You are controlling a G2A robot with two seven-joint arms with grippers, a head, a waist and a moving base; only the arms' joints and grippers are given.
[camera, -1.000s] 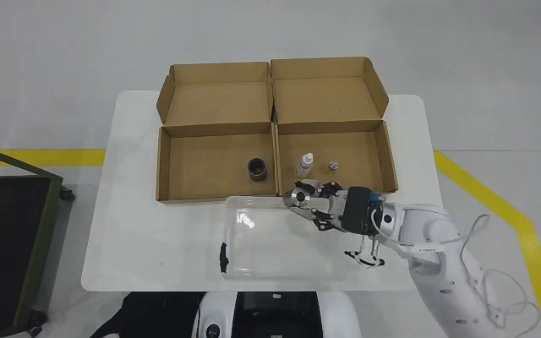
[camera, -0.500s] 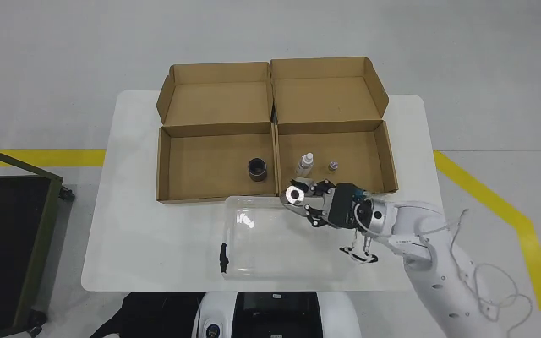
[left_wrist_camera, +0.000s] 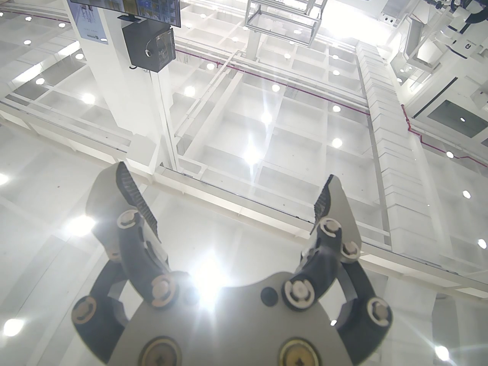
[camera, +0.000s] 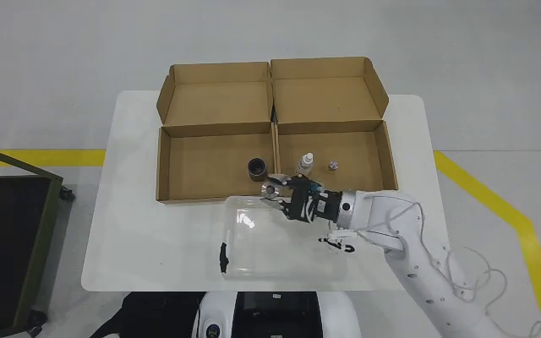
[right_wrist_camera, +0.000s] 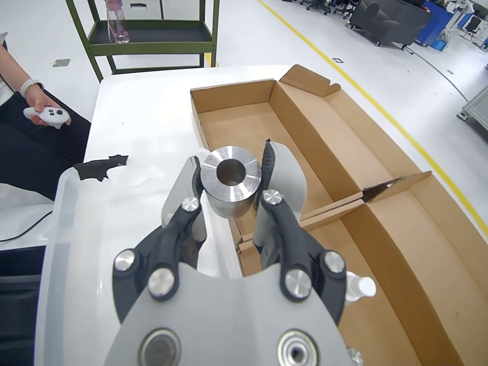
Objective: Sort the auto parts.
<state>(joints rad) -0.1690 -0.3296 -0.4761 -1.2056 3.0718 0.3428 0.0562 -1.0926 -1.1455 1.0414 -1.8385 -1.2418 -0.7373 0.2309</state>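
Note:
My right gripper [camera: 275,188] is shut on a silver metal bushing [right_wrist_camera: 231,180] with a round bore. It holds the bushing [camera: 271,188] above the near right corner of the left cardboard box [camera: 203,169], just past the far edge of the clear plastic tray [camera: 279,249]. A dark ring [camera: 257,169] lies in that left box. The right cardboard box [camera: 363,156] holds a small white bottle [camera: 304,161] and a small metal part [camera: 333,165]. My left gripper [left_wrist_camera: 227,177] points up at the ceiling, open, with nothing between its fingers.
Both boxes have their lids folded back toward the table's far side. The tray's rim [right_wrist_camera: 57,230] carries a black torn patch [right_wrist_camera: 100,164]. A green cart [camera: 25,237] stands on the floor left of the table.
My right gripper has carried the bushing to the left and slightly away from me, from near the right box's front wall to the left box's near right corner.

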